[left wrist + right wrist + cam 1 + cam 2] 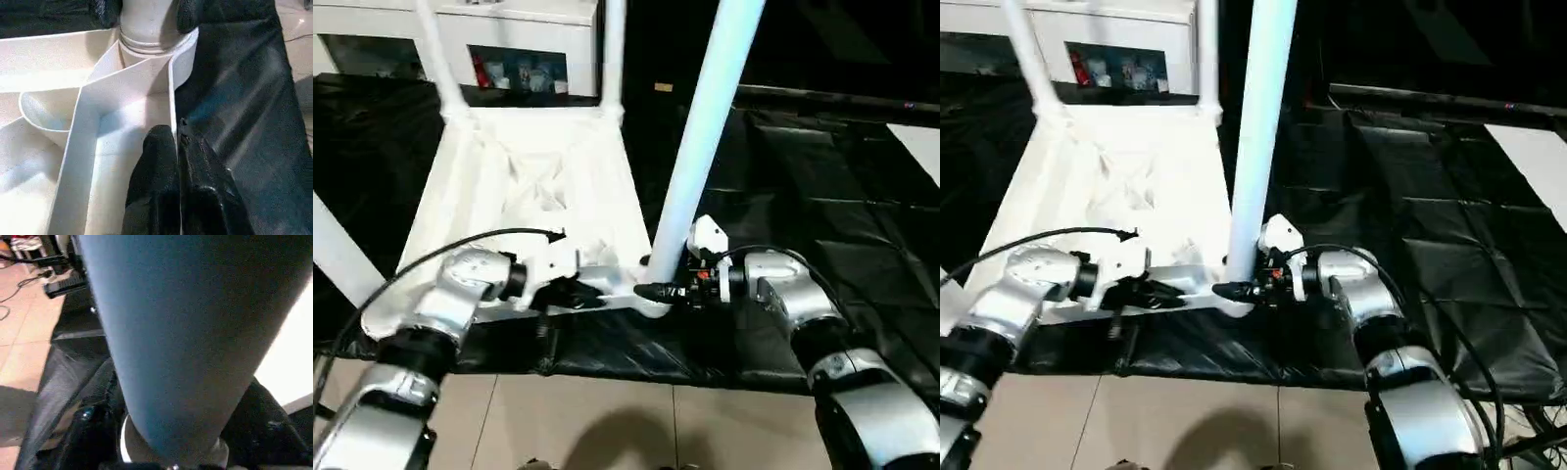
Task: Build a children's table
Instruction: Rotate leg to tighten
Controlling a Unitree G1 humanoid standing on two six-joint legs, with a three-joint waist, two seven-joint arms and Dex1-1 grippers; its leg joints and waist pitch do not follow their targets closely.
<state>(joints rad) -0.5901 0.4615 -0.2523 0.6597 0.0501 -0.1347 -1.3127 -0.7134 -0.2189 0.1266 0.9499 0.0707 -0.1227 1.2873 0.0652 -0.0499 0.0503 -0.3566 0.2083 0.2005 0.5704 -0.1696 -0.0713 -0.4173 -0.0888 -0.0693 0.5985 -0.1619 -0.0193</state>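
Note:
The white tabletop [538, 166] lies upside down on a black sheet, its ribbed underside facing up. White tube legs stand in its corner sockets: the near right leg [705, 127], two far legs [435, 49] [612, 49], and another leg [337, 255] at the left. My left gripper [573, 296] is shut on the tabletop's thin near rim [171, 88], one finger on each side of the wall. My right gripper [656, 291] sits at the base of the near right leg [186, 333], with a black finger [85, 431] against each side of the tube.
The black sheet [803, 196] covers the floor under and to the right of the tabletop. Tiled floor [607, 421] lies in front of it. A white cabinet [509, 29] stands at the back. A flat white board [920, 147] shows at the right edge.

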